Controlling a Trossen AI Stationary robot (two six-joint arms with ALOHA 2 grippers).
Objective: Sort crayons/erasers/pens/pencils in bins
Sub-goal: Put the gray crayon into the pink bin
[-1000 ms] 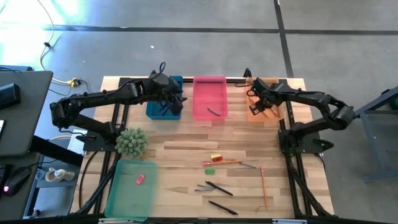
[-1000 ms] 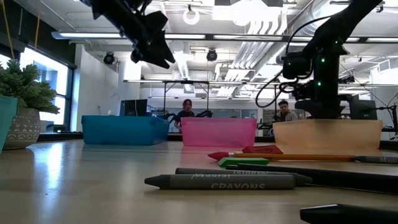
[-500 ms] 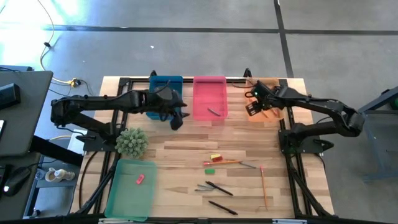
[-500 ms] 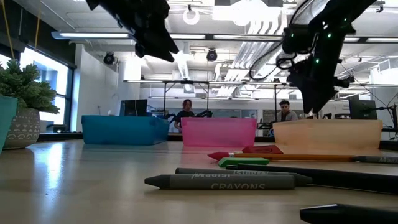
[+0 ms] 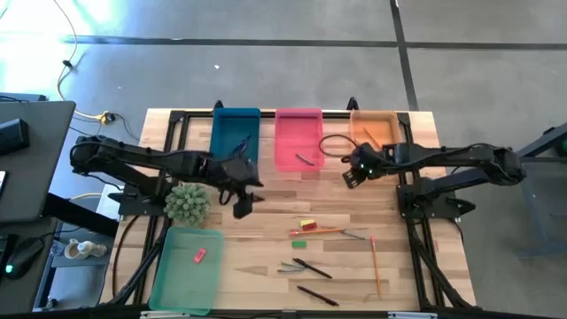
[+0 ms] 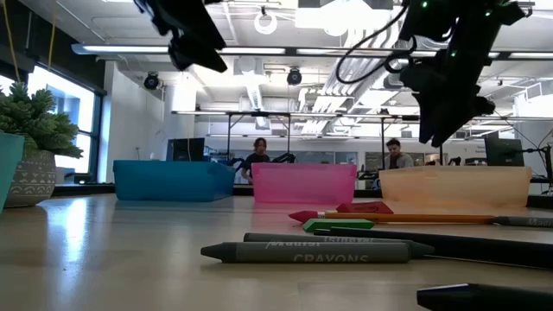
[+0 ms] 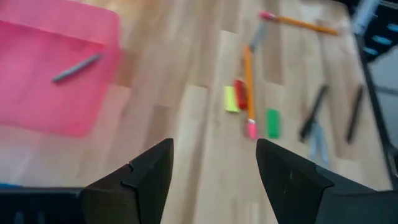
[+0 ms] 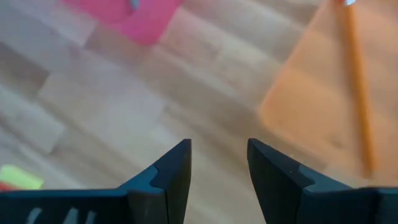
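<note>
Left gripper (image 5: 241,198) hangs empty, fingers apart, at 6 o'clock of blue bin (image 5: 235,135); right gripper (image 5: 351,174) likewise at 7 o'clock of orange bin (image 5: 373,130). Pink bin (image 5: 298,139) holds a crayon (image 5: 306,159), green bin (image 5: 188,268) a pink eraser (image 5: 199,255). High and right wrist views show a pencil (image 8: 358,87) in orange bin.

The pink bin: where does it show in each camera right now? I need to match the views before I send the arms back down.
High view: pink bin at the table's far edge, middle of the bin row.
Low view: centre, in the back row.
Left wrist view: upper-left corner.
Right wrist view: only a corner, at the top edge.
Shared landmark: the grey crayon lying inside it, seen in the high and left wrist views; the orange bin sits beside it.
</note>
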